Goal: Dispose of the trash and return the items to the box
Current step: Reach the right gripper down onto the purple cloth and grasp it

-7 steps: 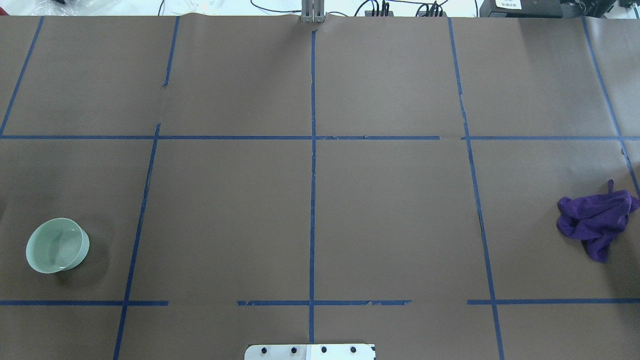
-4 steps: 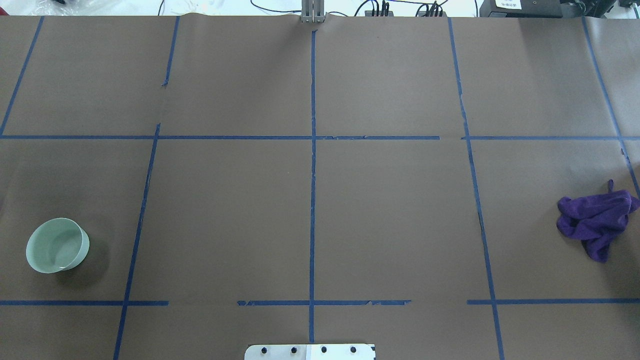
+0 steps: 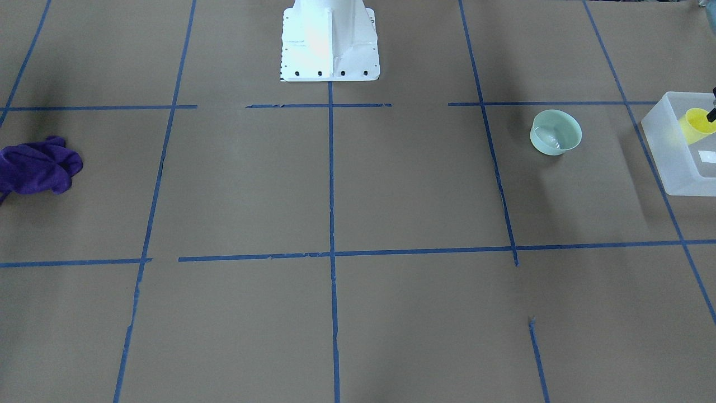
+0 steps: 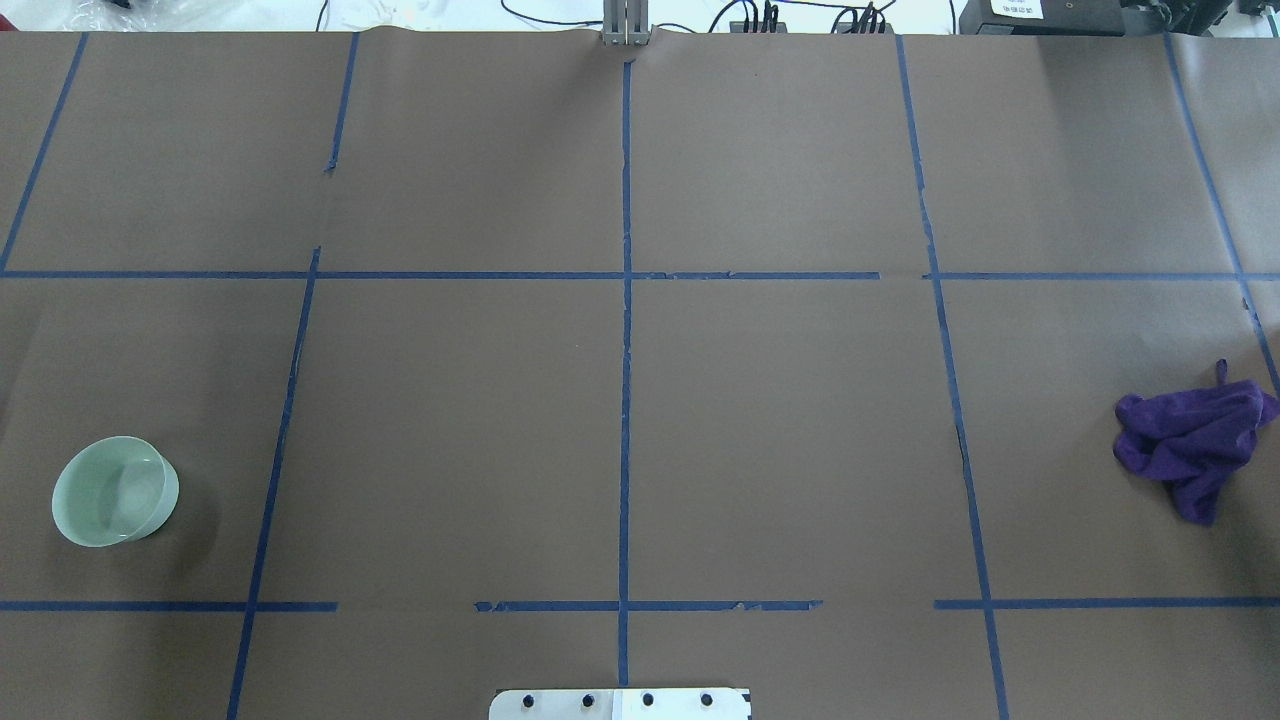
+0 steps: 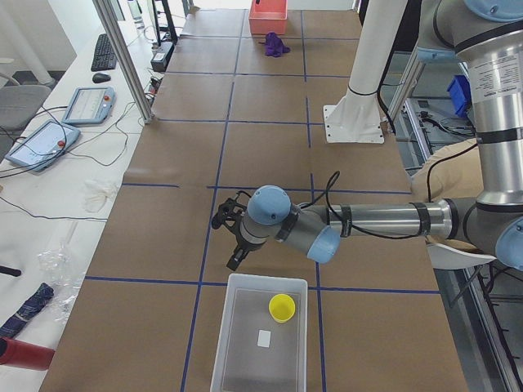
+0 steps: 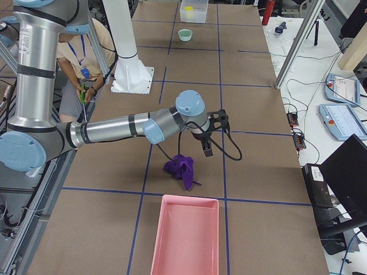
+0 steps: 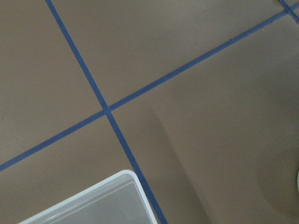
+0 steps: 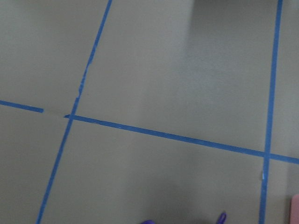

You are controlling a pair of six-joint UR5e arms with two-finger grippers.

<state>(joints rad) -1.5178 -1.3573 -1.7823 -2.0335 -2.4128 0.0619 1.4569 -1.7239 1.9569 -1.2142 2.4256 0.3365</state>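
Observation:
The pale mint-green bowl [image 4: 115,490] stands upright and empty on the table at the left; it also shows in the front view [image 3: 555,132]. The small yellow cup [image 5: 282,307] lies inside the translucent box [image 5: 261,359], near its far end, and shows there in the front view [image 3: 696,126] too. My left gripper [image 5: 234,257] hangs just beyond the box's far edge; it is open. My right gripper [image 6: 206,148] hovers just past the purple cloth [image 6: 180,169]; it is open. Neither gripper shows in the wrist or overhead views.
A pink tray [image 6: 184,235] lies at the table's right end, close to the cloth. The white robot base [image 3: 329,42] stands at the table's middle edge. Blue tape lines cross the brown table. The box's corner [image 7: 93,200] shows in the left wrist view.
The shadow beside the bowl has shrunk. The bowl and the purple cloth have not moved.

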